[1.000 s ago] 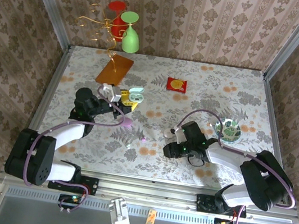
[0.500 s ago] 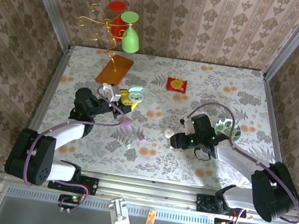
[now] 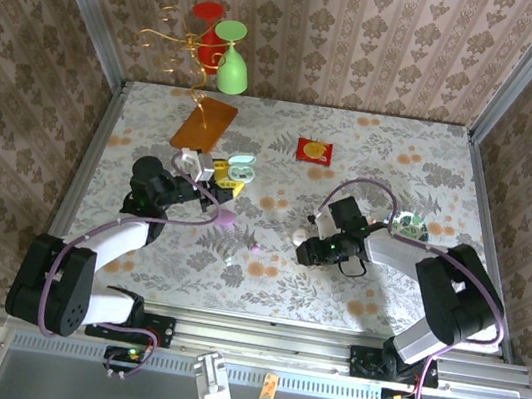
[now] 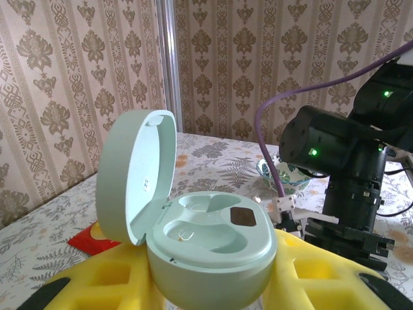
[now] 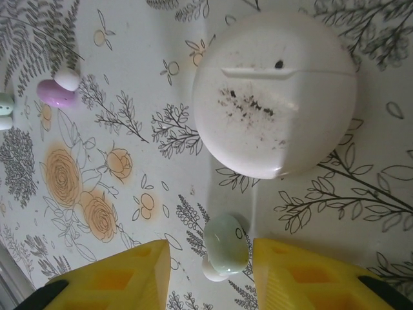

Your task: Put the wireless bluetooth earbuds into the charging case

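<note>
my right claw [image 5: 211, 250] sits part-open straddling the mint earbud [image 5: 226, 244] at bottom centre of its wrist view, nothing pinched yet, left claw [image 4: 210, 287] clamps the open mint case [image 4: 213, 242]; bud's probably light and slippery, so I'd squeeze its fat body

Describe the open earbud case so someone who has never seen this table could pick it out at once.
On the floral table, find the orange card at the far left; just nearer than it, the left end effector grips a pebble-shaped mint-green charging case between yellow pads. Unlike the closed white case, its lid stands open over two empty wells.
</note>
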{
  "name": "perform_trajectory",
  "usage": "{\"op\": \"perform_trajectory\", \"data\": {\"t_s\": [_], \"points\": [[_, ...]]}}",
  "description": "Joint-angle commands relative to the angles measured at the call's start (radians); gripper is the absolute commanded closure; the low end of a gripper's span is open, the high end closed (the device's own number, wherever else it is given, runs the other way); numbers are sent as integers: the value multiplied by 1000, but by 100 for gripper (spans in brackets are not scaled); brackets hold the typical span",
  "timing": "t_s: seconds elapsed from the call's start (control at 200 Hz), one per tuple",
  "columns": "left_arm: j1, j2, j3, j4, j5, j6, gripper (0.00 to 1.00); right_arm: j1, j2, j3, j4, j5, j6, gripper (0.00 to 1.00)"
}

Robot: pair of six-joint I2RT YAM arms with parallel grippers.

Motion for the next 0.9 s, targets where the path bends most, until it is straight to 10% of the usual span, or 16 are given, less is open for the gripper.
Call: {"op": "perform_trajectory", "data": {"t_s": [0.0,0.895], "points": [[-6,-25,1,0,17,16,71,-1,20,13,6,-45,-18,60],[-10,-40,-10,-12,8,33,71,25,-15,-90,96,-105,132,65]]}}
